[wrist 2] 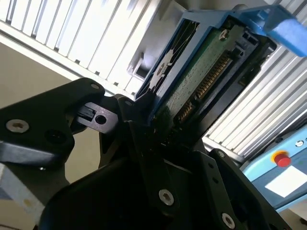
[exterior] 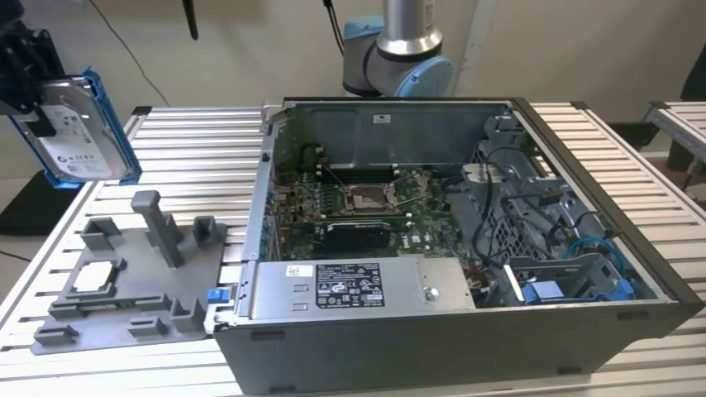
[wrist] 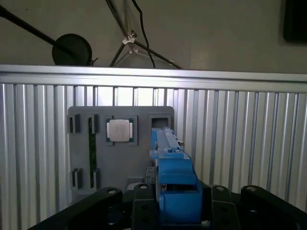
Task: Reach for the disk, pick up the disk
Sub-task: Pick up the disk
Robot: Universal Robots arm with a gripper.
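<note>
The disk point(exterior: 79, 136), a silver-grey hard drive with a white label in a bright blue bracket, hangs upright above the table at the exterior view's far left. My black gripper point(exterior: 33, 99) is shut on it from that side. The second wrist view has the disk point(wrist 2: 201, 76) showing its green circuit board, with the gripper point(wrist 2: 144, 129) clamped on its blue frame. Seen edge-on in the first wrist view, the disk point(wrist: 170, 158) sits between the fingers point(wrist: 220, 201) of the gripper point(wrist: 175, 211), high over the grey fixture plate.
Below the disk, a grey fixture plate point(exterior: 132, 281) with upright posts holds a small silver chip point(exterior: 94, 277). An open computer case point(exterior: 441, 347) stands at centre right, with a blue bay point(exterior: 551, 291) inside. The arm base point(exterior: 398, 58) rises behind it. The table is slatted aluminium point(exterior: 198, 165).
</note>
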